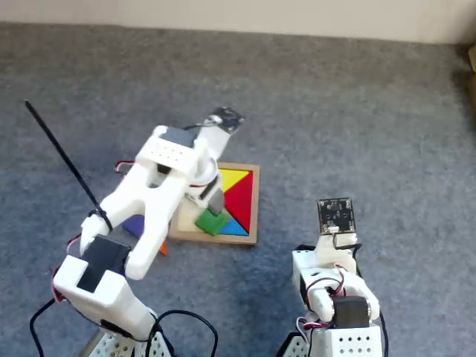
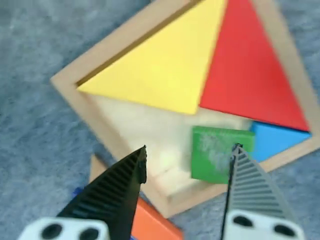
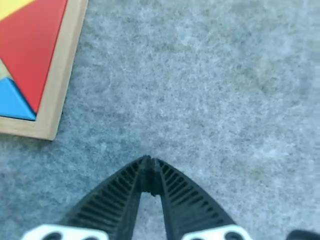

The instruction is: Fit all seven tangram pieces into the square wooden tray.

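The square wooden tray (image 1: 256, 202) holds a yellow triangle (image 2: 160, 65), a red triangle (image 2: 245, 75) and a small blue triangle (image 2: 275, 140). A green square (image 2: 217, 152) lies in the tray beside the blue triangle, close to the near rim (image 2: 65, 82). My left gripper (image 2: 189, 156) hangs open just above it, one fingertip (image 2: 236, 152) at the square's edge, the other over bare tray floor. From above, the left arm covers the tray's left half, with the green square (image 1: 212, 221) showing below it. My right gripper (image 3: 150, 175) is shut and holds nothing, low over the carpet right of the tray.
An orange piece (image 2: 150, 225) lies on the carpet just outside the tray's near rim, and a purple-blue piece (image 1: 135, 223) lies left of the tray under the left arm. Grey carpet surrounds everything. A thin black rod (image 1: 59, 152) slants at the left.
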